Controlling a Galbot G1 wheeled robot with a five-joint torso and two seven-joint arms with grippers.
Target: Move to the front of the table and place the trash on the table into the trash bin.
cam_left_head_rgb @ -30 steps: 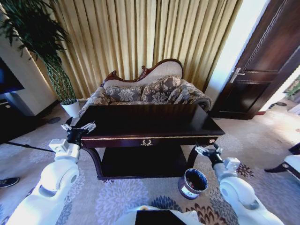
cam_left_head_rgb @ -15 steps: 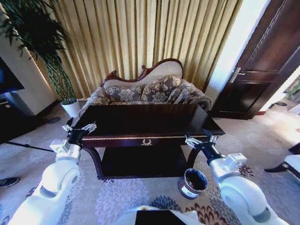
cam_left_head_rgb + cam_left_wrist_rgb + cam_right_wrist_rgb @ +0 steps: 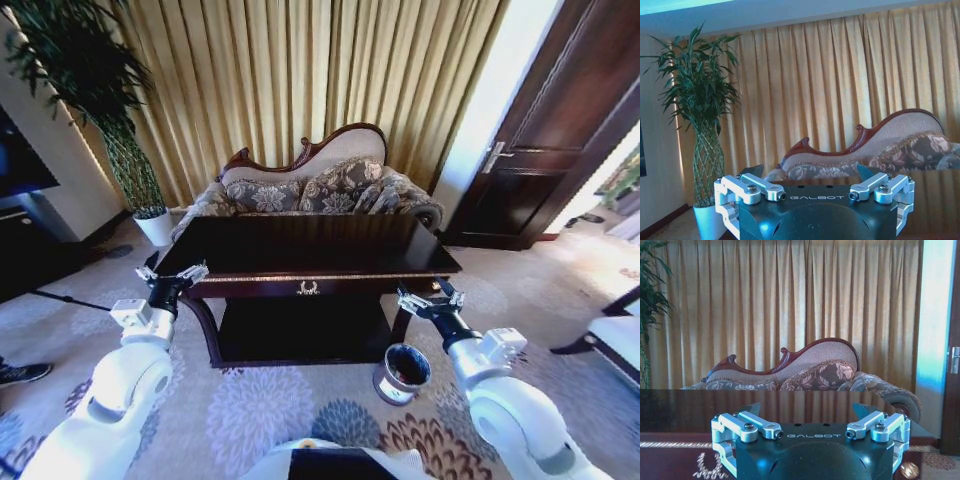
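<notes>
Slightly farther now, the desk [image 3: 310,255] fills less of the head view. Left jaws [image 3: 172,273] and right jaws [image 3: 430,297] hang spread at its front corners; the bin [image 3: 402,372] stands below the right.

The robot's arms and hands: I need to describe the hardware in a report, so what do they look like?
Both arms are glossy white with rounded joint housings and black wrist sections. The left hand and right hand have silvery metal finger links with bolts. Each dark hand body carries the lettering GALBOT.
</notes>
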